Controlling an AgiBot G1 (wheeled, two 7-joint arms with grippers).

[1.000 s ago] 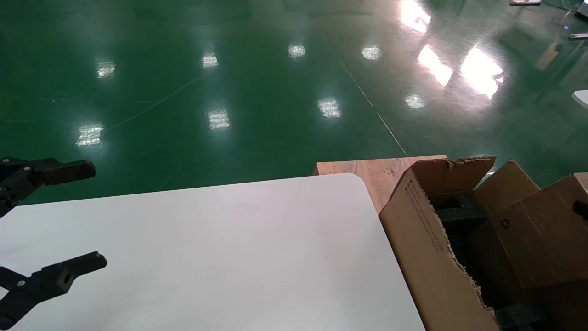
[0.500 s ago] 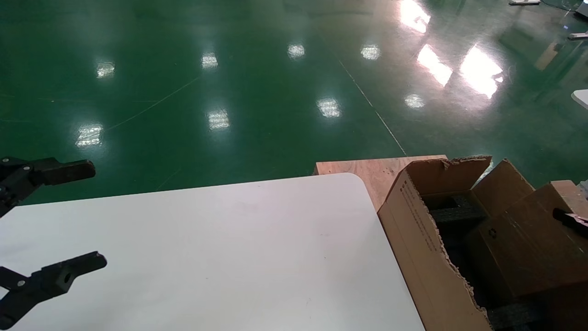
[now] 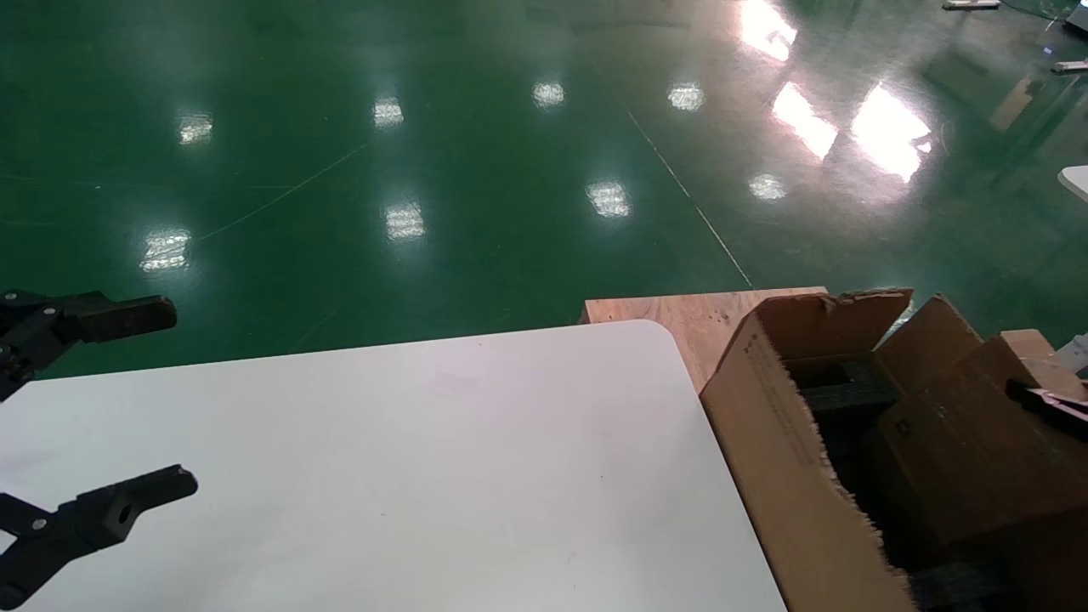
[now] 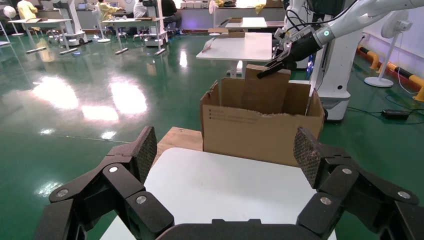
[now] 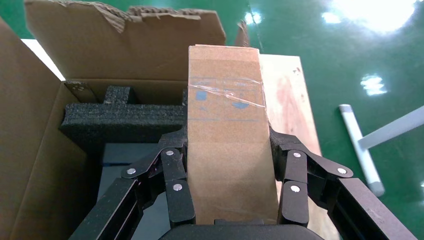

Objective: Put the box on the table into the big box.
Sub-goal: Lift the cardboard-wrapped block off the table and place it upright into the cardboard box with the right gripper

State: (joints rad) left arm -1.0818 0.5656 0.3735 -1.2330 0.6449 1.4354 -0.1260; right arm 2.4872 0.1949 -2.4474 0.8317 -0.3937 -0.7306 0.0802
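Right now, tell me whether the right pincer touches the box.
Touching. The right wrist view shows the right pincer with both fingers pressed against the sides of the box.

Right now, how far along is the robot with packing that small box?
Nearly done. The box is already off the table and clamped in the right gripper, held over the open big box above its black foam. Left to do: lower it in and let go. The left gripper waits open over the table.
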